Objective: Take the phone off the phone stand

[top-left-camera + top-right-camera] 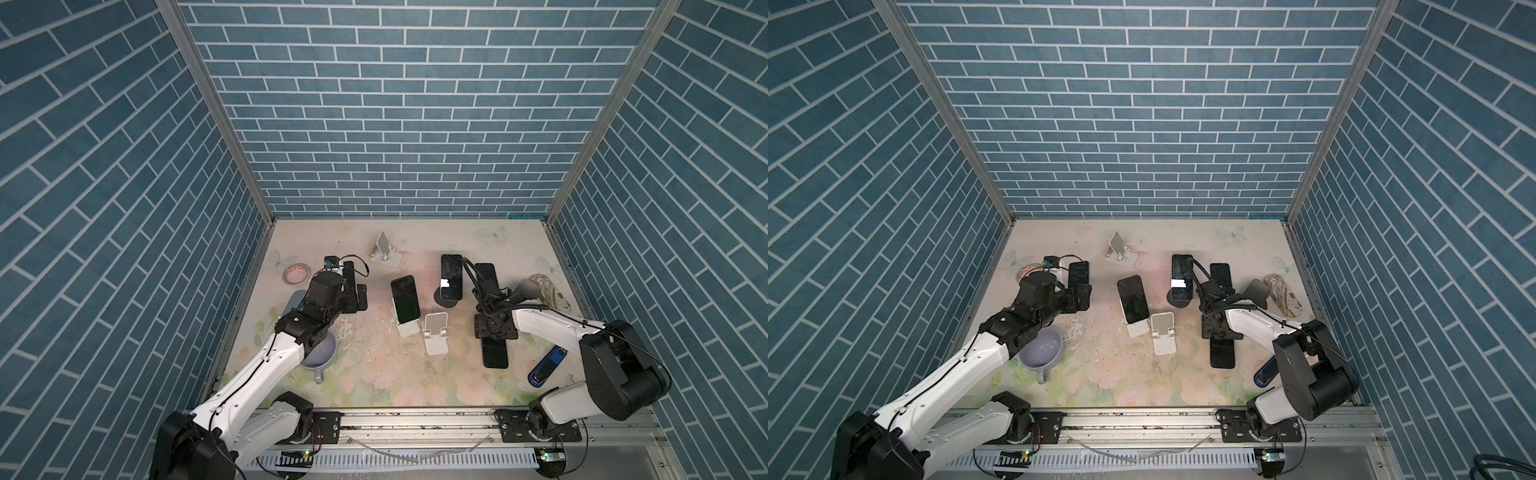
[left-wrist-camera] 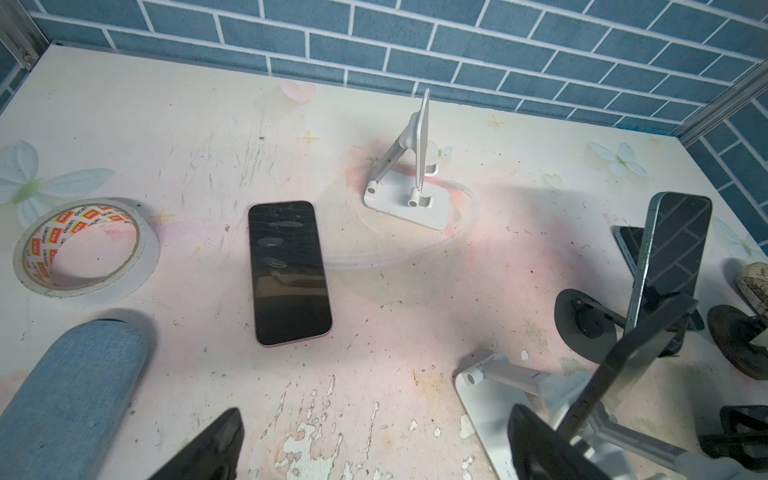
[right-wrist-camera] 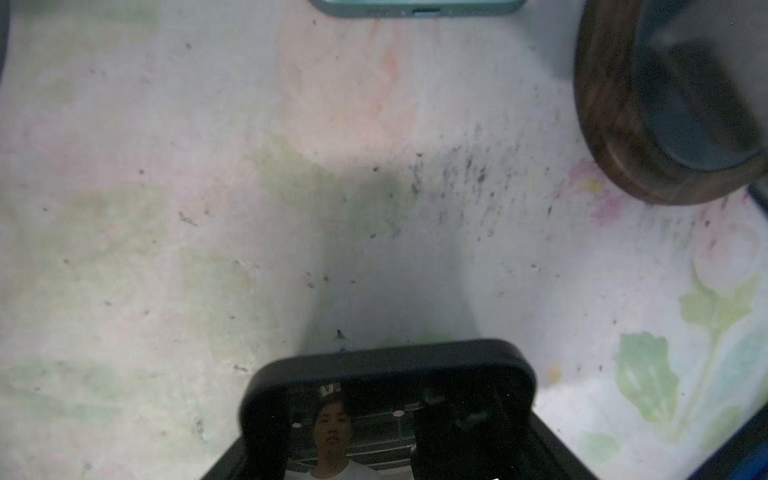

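Note:
My right gripper (image 1: 494,337) is shut on a black phone (image 1: 495,356), held level a little above the table; its end (image 3: 386,359) fills the bottom of the right wrist view. To its left stands an empty white phone stand (image 1: 435,337). Another phone (image 1: 404,300) leans on a white stand (image 1: 406,329). A third phone (image 1: 451,275) sits on a black round stand (image 1: 445,300). My left gripper (image 1: 358,296) is open at the left, its fingertips (image 2: 212,444) spread wide over bare table, near a flat pink-edged phone (image 2: 289,272).
An empty white stand (image 1: 384,251) is at the back and a flat phone (image 1: 487,272) lies at the right. A tape roll (image 1: 296,273), lavender mug (image 1: 1042,347) and blue cloth pouch (image 2: 70,395) are at the left. At the right are a dark disc stand (image 1: 1258,291), patterned case (image 1: 552,296) and blue object (image 1: 546,366).

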Robot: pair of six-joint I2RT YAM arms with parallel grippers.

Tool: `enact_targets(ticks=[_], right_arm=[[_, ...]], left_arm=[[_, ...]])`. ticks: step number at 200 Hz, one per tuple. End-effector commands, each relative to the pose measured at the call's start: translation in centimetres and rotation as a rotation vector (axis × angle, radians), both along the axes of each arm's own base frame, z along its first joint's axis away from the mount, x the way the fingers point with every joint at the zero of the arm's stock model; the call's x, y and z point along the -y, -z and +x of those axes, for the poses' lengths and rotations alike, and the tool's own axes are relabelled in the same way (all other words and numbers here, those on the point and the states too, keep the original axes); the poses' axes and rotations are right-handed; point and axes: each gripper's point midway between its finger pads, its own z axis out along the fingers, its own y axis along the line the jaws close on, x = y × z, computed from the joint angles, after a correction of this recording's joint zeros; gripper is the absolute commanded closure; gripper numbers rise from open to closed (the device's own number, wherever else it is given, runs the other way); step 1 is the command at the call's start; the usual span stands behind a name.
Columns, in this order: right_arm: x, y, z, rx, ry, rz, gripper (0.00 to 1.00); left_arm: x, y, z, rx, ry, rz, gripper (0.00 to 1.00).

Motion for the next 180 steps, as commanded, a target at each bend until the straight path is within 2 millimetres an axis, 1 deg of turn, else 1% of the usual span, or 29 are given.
enact_targets(ticks=[1,41,80,103,130,180], right_arm=[[-0.3,0.5,0.6,-0.012,-0.014,0.0,0.59],[-0.2,1.2,0.9,-0.028,-0.009,-0.008,0.56],[-0.2,1.3,1.2,-0.035,-0.004,-0.013,0.54],[-0.1,1.4,1.2,-0.042,-0.001,-0.023,0.53],[0.5,1.3,1.0,-0.042,0.018,-0.043,0.52],[1.0,1.1,1.0,-0.042,0.043,-0.043,0.51]], left_arm=[[-0.5,-0.7,0.2,0.024,-0.017,0.008,0.0],[-0.7,-0.7,0.3,0.025,-0.024,0.019,0.0],[-0.8,-0.8,0.4,0.027,-0.027,0.029,0.0],[-0.7,-1.4,0.4,0.057,-0.026,0.008,0.0],[-0.5,-2.6,0.5,0.104,-0.018,-0.018,0.0],[-0.3,-2.7,0.6,0.107,-0.009,-0.024,0.0]])
